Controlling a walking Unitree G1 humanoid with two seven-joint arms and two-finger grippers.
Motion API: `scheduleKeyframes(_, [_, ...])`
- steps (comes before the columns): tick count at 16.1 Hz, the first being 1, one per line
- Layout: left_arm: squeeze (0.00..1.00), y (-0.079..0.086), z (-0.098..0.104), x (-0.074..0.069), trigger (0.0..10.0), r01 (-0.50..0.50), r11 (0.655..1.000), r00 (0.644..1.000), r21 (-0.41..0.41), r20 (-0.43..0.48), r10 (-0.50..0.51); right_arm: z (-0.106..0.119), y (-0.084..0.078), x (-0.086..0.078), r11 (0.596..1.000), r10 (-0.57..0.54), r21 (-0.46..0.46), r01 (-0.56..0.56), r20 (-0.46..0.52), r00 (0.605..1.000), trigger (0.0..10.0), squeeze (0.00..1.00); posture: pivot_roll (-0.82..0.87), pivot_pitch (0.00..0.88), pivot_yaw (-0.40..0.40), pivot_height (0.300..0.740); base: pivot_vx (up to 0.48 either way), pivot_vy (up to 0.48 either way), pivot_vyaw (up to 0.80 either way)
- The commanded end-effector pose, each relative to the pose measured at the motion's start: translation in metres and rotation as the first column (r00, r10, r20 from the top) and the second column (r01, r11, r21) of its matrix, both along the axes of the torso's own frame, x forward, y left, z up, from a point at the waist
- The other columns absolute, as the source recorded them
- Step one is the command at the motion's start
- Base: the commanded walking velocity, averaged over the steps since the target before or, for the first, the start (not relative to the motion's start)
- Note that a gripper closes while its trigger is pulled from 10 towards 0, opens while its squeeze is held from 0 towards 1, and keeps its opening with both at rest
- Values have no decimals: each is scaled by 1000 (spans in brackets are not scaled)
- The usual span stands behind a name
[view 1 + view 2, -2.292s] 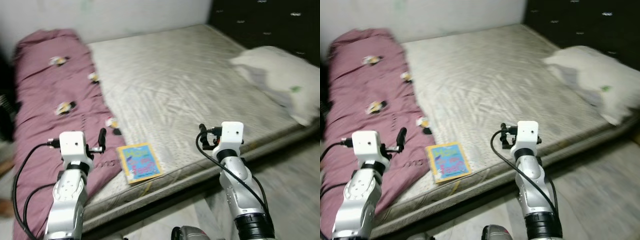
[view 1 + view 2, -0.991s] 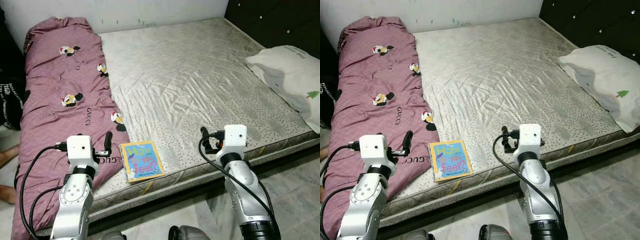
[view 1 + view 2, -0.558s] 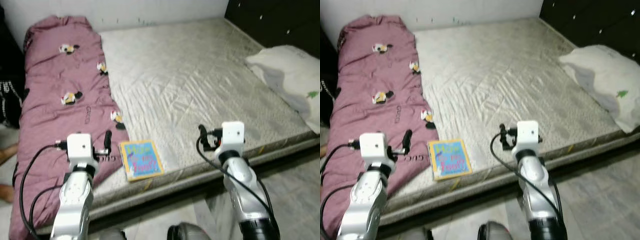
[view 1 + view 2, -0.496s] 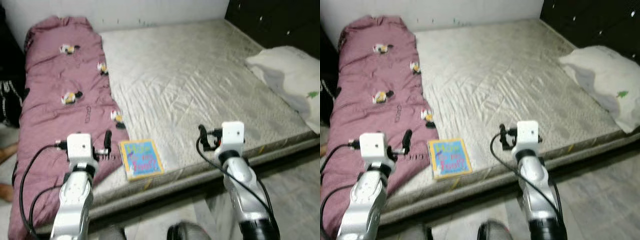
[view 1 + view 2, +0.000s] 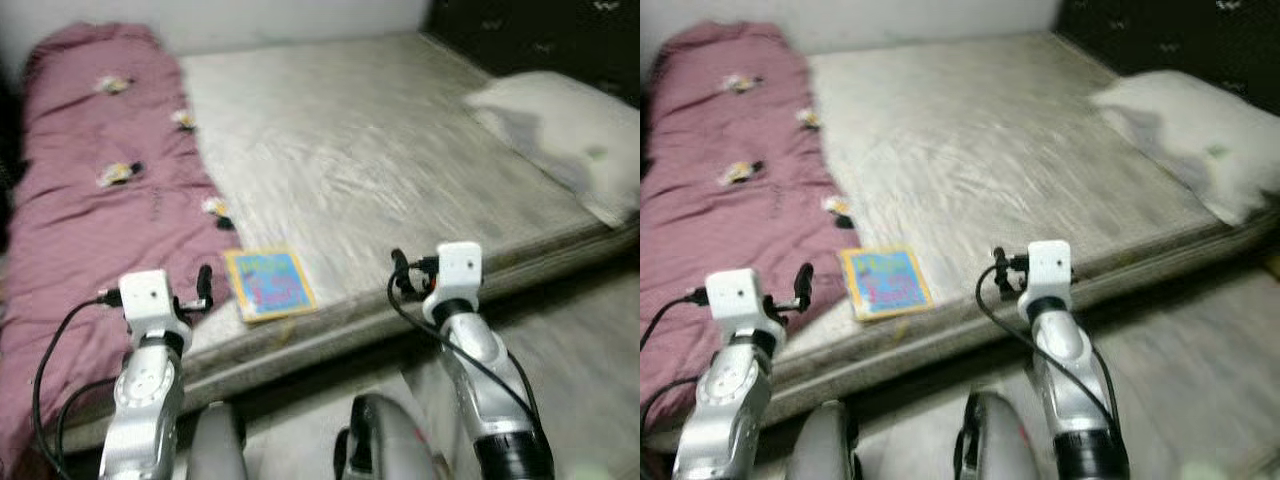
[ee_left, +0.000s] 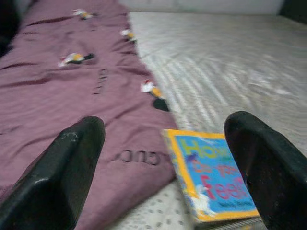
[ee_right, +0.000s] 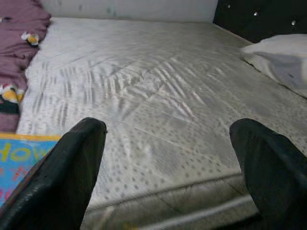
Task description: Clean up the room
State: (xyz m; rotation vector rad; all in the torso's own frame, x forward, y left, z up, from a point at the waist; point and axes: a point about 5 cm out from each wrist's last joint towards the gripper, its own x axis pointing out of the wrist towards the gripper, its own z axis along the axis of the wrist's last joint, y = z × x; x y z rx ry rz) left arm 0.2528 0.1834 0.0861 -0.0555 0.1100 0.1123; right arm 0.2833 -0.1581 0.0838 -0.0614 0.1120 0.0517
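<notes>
A children's book [image 5: 266,283] lay at the bed's [image 5: 400,170] near edge; both end effectors, left [image 6: 163,158] and right [image 7: 168,158], hovered wide and empty, likely approaching it.

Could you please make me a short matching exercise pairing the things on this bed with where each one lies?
Things:
1. book
2. pillow
3. maroon blanket
4. left tool

Places:
A. far right end of the mattress
B. along the mattress's left side
C. open, held just short of the book
D. near front edge, beside the blanket

Pairs: 1-D, 2-A, 3-B, 4-C
</notes>
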Motion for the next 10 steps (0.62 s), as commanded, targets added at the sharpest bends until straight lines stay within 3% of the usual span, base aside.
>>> scheduleKeyframes(1, [0,3,-1,-2,10000,-18,1000,1000,-5,-8,18,7,1,7,1000,15,-10,-15,22,1000,10000,0,-15,54,-37,636,0,0,0])
scheduleKeyframes(4, [0,3,-1,-3,10000,-20,999,1000,-43,-15,20,14,11,8,987,108,-126,-97,84,991,10000,0,-16,53,-38,636,0,0,0])
scheduleKeyframes(7, [0,0,1,-3,10000,-5,999,1000,-53,-4,5,13,14,8,990,109,-96,-101,76,991,10000,0,-14,60,-38,636,0,0,0])
scheduleKeyframes(10, [0,0,1,-2,10000,3,998,1000,-58,-1,-3,12,15,8,988,129,-95,-121,81,988,10000,0,-18,62,-38,636,286,0,0])
